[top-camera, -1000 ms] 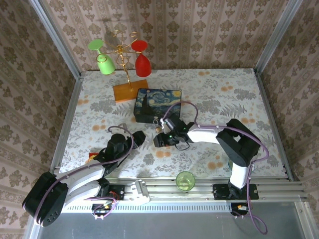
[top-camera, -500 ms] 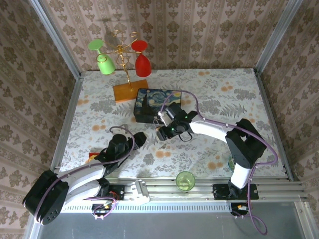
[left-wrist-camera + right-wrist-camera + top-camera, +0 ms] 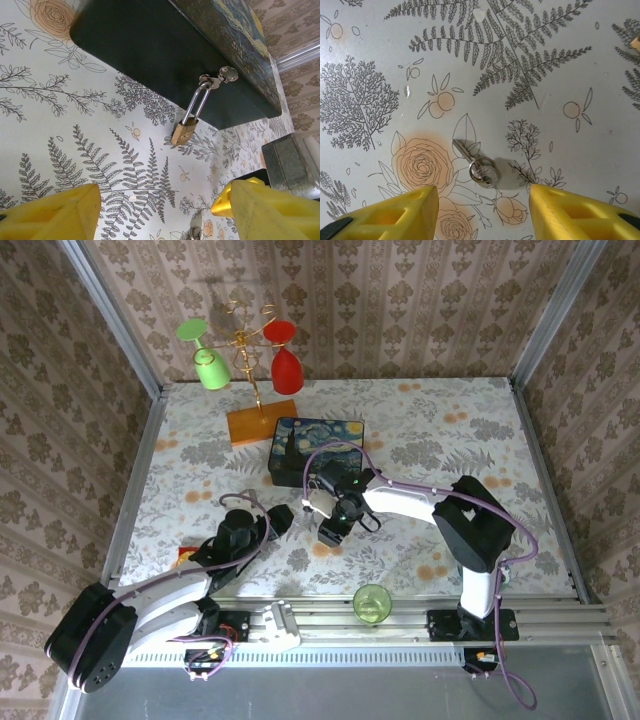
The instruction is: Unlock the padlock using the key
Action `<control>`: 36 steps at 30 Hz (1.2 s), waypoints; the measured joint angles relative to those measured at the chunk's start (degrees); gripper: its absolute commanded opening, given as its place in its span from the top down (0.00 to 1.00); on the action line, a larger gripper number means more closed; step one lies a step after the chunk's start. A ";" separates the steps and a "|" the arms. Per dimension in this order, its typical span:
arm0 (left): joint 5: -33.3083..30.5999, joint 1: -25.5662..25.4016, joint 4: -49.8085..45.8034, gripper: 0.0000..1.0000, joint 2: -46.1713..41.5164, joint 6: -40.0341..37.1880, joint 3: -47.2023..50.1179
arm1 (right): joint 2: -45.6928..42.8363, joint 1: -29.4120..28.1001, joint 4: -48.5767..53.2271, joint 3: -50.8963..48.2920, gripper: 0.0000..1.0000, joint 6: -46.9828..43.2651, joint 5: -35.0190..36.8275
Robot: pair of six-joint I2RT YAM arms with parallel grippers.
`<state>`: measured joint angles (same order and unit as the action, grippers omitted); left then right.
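At the near edge: a green cup (image 3: 372,602) stands between the two arm bases.
Red item: a small red object (image 3: 185,555) lies on the surface (image 3: 450,440), partly hidden under the left arm; what it is cannot be told.
Left tool (image 3: 283,515): held low over the surface and aimed at the box front. Its yellow fingers (image 3: 50,215) are spread wide with nothing between them, so it is open and empty.
Right tool (image 3: 482,195): just right of the left tool and pointed down at the floral surface. Its yellow fingers (image 3: 580,215) stand apart and grip nothing.
Key (image 3: 476,165): lies flat on the surface beside a printed rose, directly below the right tool. It sits just ahead of the gap between that tool's fingers and neither finger touches it. The round end is nearest the fingers and the blade points away. From the left wrist the key shows at the lower edge, near the padlock but apart from it.
Padlock (image 3: 183,134): brass body with a silvery shackle (image 3: 197,102). The shackle is looped through the clasp (image 3: 220,77), and the body hangs low at the foot of the box front. No tool touches it.
Box (image 3: 318,450): dark blue with a painted lid, lid down, beyond both tools.
Stand (image 3: 262,423): a wooden base with a gilt stem, behind the box to the left. It carries a green glass (image 3: 210,365) and a red glass (image 3: 285,360), both hung upside down.
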<state>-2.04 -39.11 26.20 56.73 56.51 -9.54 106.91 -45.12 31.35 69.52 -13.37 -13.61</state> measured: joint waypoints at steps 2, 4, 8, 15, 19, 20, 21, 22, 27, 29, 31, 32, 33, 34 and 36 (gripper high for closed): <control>-0.17 -0.22 -0.04 0.30 0.00 0.00 0.07 | 0.11 -0.52 -0.57 -0.31 0.47 -0.44 0.48; -0.20 -0.28 0.00 0.30 0.02 0.00 0.07 | 0.66 -0.92 -1.42 -0.37 0.47 -0.94 1.53; -0.37 -0.28 0.00 0.30 0.22 0.02 0.07 | 1.40 -1.97 -2.51 -0.66 0.47 -1.68 2.95; -0.39 -0.28 0.50 0.29 0.59 0.04 0.17 | 1.51 -3.32 -3.80 -1.55 0.55 -1.90 6.05; -0.37 -0.28 1.33 0.29 1.84 0.26 0.17 | 1.38 -3.96 -4.42 -1.88 0.62 -1.70 8.61; -0.37 -0.28 1.49 0.29 2.08 0.28 0.17 | 1.36 -4.17 -4.42 -1.88 0.62 -1.64 9.18; -0.37 -0.28 1.68 0.29 2.38 0.33 0.17 | 1.36 -4.42 -4.42 -1.88 0.63 -1.49 9.94; -0.37 -0.28 1.79 0.29 2.60 0.42 0.17 | 1.36 -4.61 -4.42 -1.88 0.65 -1.46 10.47; -0.35 -0.31 3.06 0.29 3.45 0.46 0.20 | 0.79 -5.42 -5.11 -2.71 0.77 -0.46 11.78; -0.35 -0.31 3.43 0.29 3.56 0.46 0.20 | 0.37 -5.42 -5.84 -3.37 0.80 0.00 11.80; -0.35 -0.31 3.72 0.29 3.56 0.46 0.20 | 0.15 -5.42 -6.12 -3.65 0.84 0.44 11.82; -0.35 -0.35 3.85 0.29 3.56 0.46 0.20 | 0.07 -5.42 -6.14 -3.72 0.86 0.70 11.82; -0.37 -0.35 3.89 0.29 3.56 0.48 0.20 | -0.04 -5.42 -6.34 -3.82 0.89 1.05 11.80; -0.35 -0.35 3.91 0.29 3.56 0.48 0.26 | -0.22 -5.42 -6.60 -4.02 0.93 1.40 11.78; -0.35 -0.35 4.02 0.30 3.56 0.50 0.46 | -0.96 -5.42 -7.30 -4.44 0.99 2.10 11.69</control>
<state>-2.39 -39.46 30.22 60.29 57.01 -9.08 105.95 -50.54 24.05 65.08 -11.27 -1.91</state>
